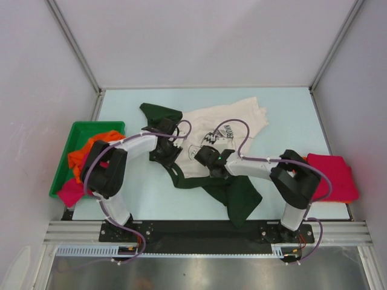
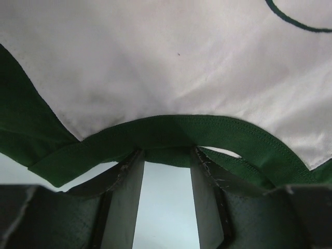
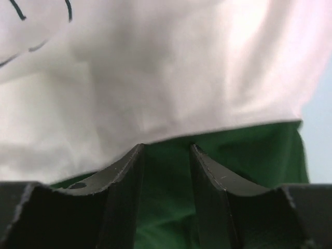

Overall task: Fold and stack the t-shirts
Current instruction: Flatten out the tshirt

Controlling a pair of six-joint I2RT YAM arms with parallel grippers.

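left fingers, right fingers parted, low over cream t-shirt

Four tees out there: cream tee at centre, crimson tee at three o'clock, orange tee and magenta tee at nine. One green bin.

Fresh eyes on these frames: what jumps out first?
A crumpled cream tee with dark green sleeves sprawls across the table, the left arm and right arm bent over it. A green bin at the left edge holds an orange tee and a pink tee; a folded crimson tee lies at the right edge.
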